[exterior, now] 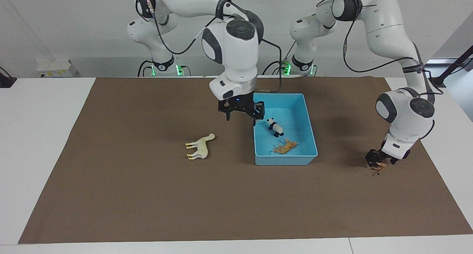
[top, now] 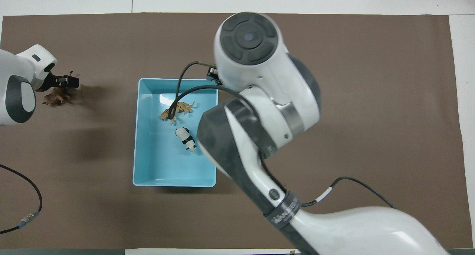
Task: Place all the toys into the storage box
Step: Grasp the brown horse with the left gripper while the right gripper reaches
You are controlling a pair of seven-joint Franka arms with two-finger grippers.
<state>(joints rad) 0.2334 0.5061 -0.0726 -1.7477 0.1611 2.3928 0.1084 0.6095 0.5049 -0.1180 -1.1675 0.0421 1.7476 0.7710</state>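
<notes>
Item: my right gripper [exterior: 241,114], raised over the storage box's wall on the right arm's side. Fingers spread wide, nothing between them, touching nothing.

Item: my left gripper [exterior: 376,159], down at the brown mat near the edge at the left arm's end. Jaws parted wide, set over the dark brown animal [exterior: 378,168] [top: 55,97], which lies on the mat. From the facing view I cannot tell whether the fingers touch it.

Item: storage box [exterior: 309,125] [top: 138,136], light blue, low-walled, on the mat toward the left arm's end, between the two grippers. Contents, two pieces:
- panda figurine [exterior: 275,127] [top: 186,139], black and white, about the middle of the box floor.
- tiger figurine [exterior: 285,147] [top: 177,108], orange striped, lying on its side near the wall farthest from us, apart from the panda.

Item: cream-white horse-like figurine [exterior: 199,147], lying on its side on the mat, outside the box, toward the right arm's end. My right arm hides it in the overhead view.

Item: brown mat [exterior: 147,195] [top: 371,62], covering most of the white table [exterior: 40,117].
</notes>
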